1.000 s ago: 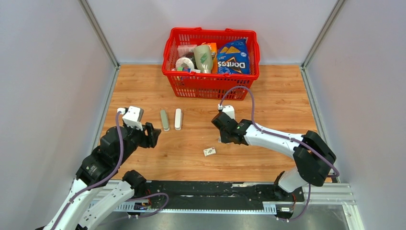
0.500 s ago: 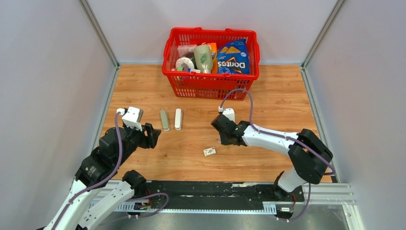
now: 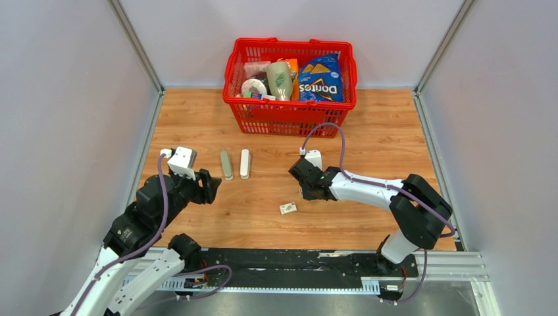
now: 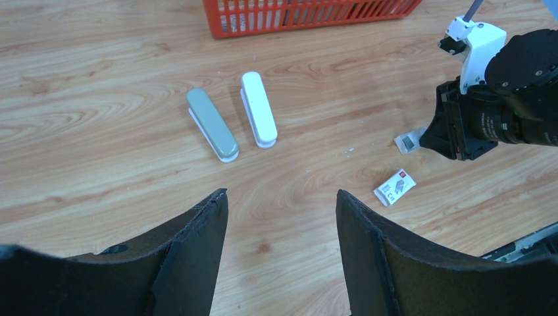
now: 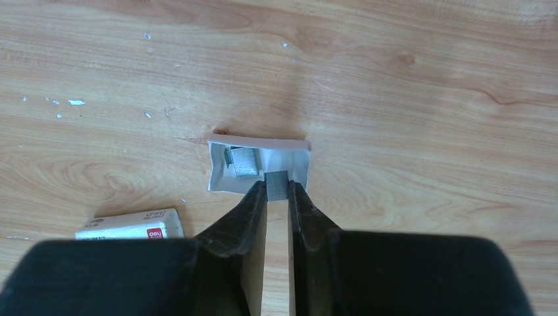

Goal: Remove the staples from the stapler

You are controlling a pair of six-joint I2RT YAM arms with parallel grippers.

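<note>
Grey metal, a short strip of staples (image 5: 278,185) is pinched between the tips of the right pincer (image 5: 278,192), whose fingers are drawn close onto it, at the near edge of a small white paper tray (image 5: 293,158) on the wooden tabletop (image 5: 408,99). More loose staples (image 5: 242,162) lie inside the tray, ahead and a little left of those tips. Down and to the left of this pincer lies a white staple box (image 5: 131,225) with a red "deli" logo. The left pincer (image 4: 281,197) hangs with fingers wide apart, gripping nothing. Ahead of it, the grey-green stapler (image 4: 212,124) and the white stapler (image 4: 258,118) lie side by side, closed, not touching. Far beyond, a red basket (image 3: 289,113) holds a blue bag (image 3: 320,80) marked "Doritos"
</note>
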